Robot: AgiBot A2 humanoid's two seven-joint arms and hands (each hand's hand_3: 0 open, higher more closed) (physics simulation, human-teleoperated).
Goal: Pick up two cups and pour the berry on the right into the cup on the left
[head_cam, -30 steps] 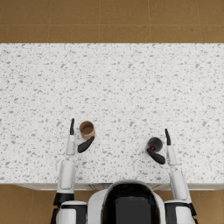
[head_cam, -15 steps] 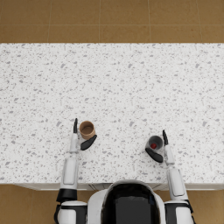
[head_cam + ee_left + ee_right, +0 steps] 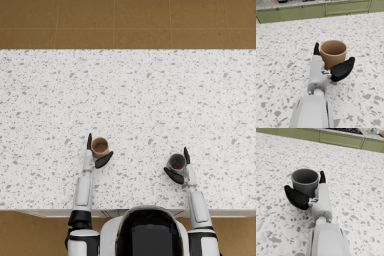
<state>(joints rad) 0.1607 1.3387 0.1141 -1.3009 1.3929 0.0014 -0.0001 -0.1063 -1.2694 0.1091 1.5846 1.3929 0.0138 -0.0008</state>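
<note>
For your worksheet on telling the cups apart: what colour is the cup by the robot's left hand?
Tan brown cup, clearest in the left wrist view.

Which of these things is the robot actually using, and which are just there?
In use:
- brown cup
- grey cup with the red berry
- left robot hand, right robot hand

Just there:
- speckled counter
- green cabinets

no readable text, labels, or numbers

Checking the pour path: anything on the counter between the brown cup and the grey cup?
Nothing: in the head view only bare speckled counter lies between the brown cup and the grey cup.
</note>
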